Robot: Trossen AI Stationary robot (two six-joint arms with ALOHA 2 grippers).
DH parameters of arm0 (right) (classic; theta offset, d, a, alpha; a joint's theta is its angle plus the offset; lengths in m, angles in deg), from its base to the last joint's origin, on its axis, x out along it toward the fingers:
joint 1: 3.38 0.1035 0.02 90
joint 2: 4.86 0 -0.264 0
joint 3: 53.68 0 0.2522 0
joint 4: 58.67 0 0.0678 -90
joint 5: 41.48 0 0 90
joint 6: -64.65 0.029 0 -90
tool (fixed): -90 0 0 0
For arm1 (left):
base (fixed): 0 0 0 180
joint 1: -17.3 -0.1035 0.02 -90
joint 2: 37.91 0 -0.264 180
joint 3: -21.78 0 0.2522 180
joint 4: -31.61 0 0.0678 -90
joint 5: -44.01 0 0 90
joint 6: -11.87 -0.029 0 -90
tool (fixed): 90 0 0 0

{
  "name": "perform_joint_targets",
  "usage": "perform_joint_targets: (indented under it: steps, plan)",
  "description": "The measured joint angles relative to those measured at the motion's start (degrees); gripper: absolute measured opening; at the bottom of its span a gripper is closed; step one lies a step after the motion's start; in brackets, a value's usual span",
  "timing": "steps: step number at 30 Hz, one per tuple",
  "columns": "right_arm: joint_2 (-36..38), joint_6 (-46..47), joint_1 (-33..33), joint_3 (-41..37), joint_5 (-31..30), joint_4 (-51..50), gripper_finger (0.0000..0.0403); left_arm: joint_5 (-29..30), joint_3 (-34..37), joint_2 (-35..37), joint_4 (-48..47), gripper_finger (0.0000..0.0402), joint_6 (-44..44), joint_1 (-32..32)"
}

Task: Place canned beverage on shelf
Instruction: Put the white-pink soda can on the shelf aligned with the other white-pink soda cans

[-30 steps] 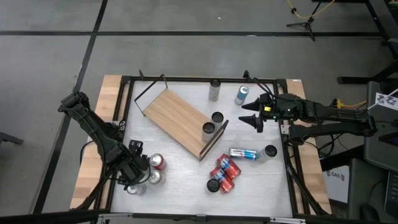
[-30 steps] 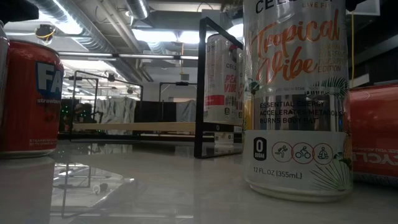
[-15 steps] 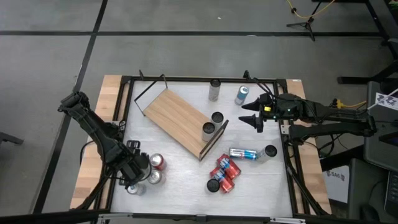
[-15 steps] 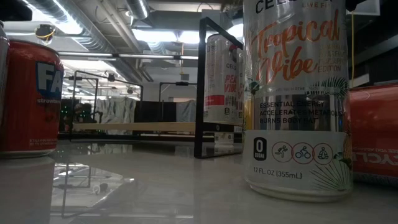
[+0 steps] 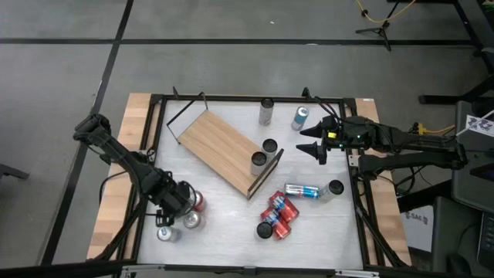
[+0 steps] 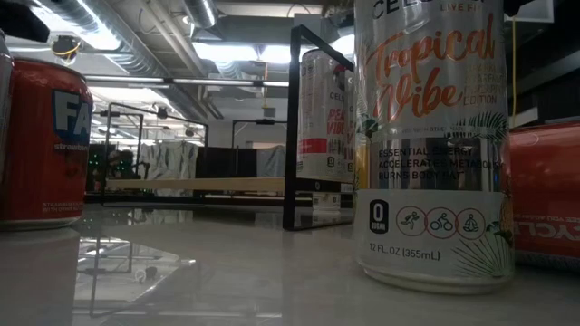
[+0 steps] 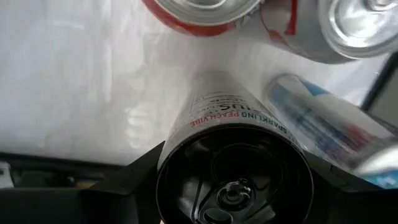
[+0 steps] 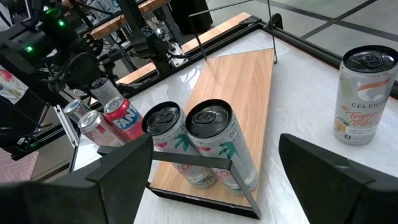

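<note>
My left gripper point(image 5: 176, 201) is at the table's near left corner, pointing down, shut on a slim silver can point(image 7: 217, 118) with a black top and the print "Peach Vibe". A red can point(image 5: 195, 202) and two silver cans point(image 5: 190, 221) stand right beside it. The shelf point(image 5: 220, 145), a light-wood board on a black wire frame, lies slantwise at the far middle. Two black-topped cans point(image 8: 186, 124) stand on its right end. My right gripper point(image 5: 312, 142) hovers open at the far right, pointing toward the shelf, with nothing between its fingers. My left gripper pinches the slim can between its two fingers, just under the black rim point(image 7: 163, 163), on opposite sides. The fingers point(image 7: 134, 174) come from above, pointing down. The can stands upright in the hold; whether its base is on the table, I cannot tell.
Upright cans stand at the far edge point(image 5: 266, 111) point(image 5: 299, 117). A blue can point(image 5: 301, 191) lies on its side near the right, beside an upright one point(image 5: 334, 187). A cluster of red cans point(image 5: 279, 211) lies near the middle front. A black frame point(image 5: 255, 99) rims the table.
My left gripper has rolled about its downward axis. My right arm has kept still.
</note>
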Motion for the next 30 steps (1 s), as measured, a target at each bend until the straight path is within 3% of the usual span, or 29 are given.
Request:
perform_joint_targets:
  steps: [12,22,30]
  plan:
    - [-0.01,0.01,0.0,0.0,0.0,0.0,0.0342,1.74,-13.73,0.04,-17.23,0.0239,0.04,-8.29]
    - [0.01,0.0,0.0,0.0,0.0,-0.34,0.0342,6.38,-23.89,0.72,-16.28,0.0239,0.44,-17.79]
    - [0.01,0.0,0.0,0.0,0.01,-0.48,0.0342,6.73,-28.89,0.72,-16.55,0.0239,-0.35,-24.99]
